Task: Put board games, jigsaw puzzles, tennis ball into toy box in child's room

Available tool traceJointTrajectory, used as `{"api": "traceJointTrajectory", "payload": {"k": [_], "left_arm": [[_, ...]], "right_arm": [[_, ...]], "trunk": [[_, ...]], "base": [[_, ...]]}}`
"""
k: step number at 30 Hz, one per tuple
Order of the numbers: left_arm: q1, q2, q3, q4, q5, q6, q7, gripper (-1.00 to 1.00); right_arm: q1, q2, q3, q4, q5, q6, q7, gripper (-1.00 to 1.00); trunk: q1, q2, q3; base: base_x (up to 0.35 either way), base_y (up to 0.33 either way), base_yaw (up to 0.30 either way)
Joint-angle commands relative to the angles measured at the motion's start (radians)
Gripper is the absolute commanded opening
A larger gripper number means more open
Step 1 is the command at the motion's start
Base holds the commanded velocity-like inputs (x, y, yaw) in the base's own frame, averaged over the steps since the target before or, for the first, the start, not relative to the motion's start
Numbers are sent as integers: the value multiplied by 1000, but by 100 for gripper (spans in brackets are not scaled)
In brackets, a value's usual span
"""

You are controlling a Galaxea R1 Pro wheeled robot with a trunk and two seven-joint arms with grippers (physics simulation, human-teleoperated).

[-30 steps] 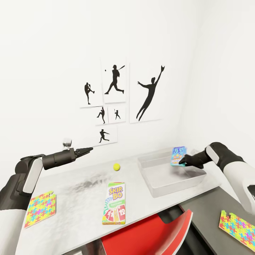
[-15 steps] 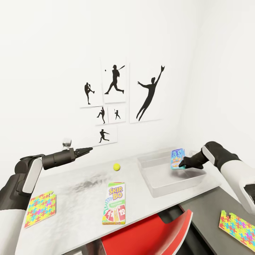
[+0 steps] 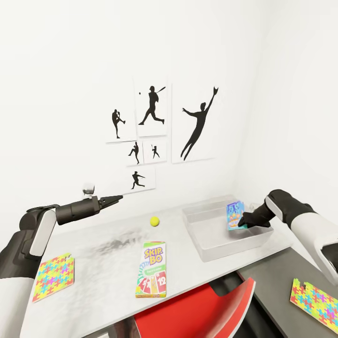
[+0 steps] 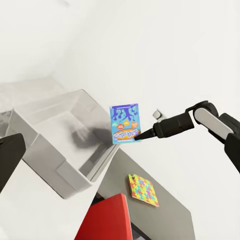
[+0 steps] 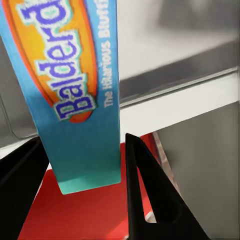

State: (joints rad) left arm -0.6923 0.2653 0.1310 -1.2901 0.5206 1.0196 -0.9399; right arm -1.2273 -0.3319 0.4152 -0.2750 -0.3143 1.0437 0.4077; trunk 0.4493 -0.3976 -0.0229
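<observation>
My right gripper (image 3: pixel 241 220) is shut on the lower edge of the small blue board game (image 3: pixel 234 214) and holds it nearly upright over the right part of the light-grey toy box (image 3: pixel 206 244) on the table (image 3: pixel 108 281). The right wrist view shows the blue board game (image 5: pixel 75 100) pinched between both fingers. The Skip-Bo board game (image 3: pixel 152 269) lies at the table's front, with the tennis ball (image 3: pixel 154 221) behind it. One jigsaw puzzle (image 3: pixel 53 277) lies at the front left; another jigsaw puzzle (image 3: pixel 315 303) rests on the lower dark section. My left gripper (image 3: pixel 117 199) hovers open above the table's left side.
A red chair (image 3: pixel 206 310) is tucked under the table's front edge, below the toy box. Baseball silhouette posters (image 3: pixel 155 131) hang on the white wall behind. The left wrist view shows the toy box (image 4: pixel 55 145), the held game (image 4: pixel 125 124) and the chair (image 4: pixel 105 220).
My right gripper has lowered the blue board game a little toward the toy box and tipped it more upright. The left arm has not moved.
</observation>
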Motion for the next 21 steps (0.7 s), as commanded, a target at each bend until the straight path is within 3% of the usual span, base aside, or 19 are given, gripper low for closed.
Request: {"api": "traceJointTrajectory", "payload": {"k": [1,21], "left_arm": [[-1,0,1,0,-2,4,-4,100],[-1,0,1,0,-2,4,-5,100]], "right_arm": [[-3,-1,9,2,-11,4,0,-100],[-37,0,13,82,-11,4,2,-100]], "trunk": [[1,-2,-2],[1,-2,-2]], "base": [[0,0,0],[0,0,0]]}}
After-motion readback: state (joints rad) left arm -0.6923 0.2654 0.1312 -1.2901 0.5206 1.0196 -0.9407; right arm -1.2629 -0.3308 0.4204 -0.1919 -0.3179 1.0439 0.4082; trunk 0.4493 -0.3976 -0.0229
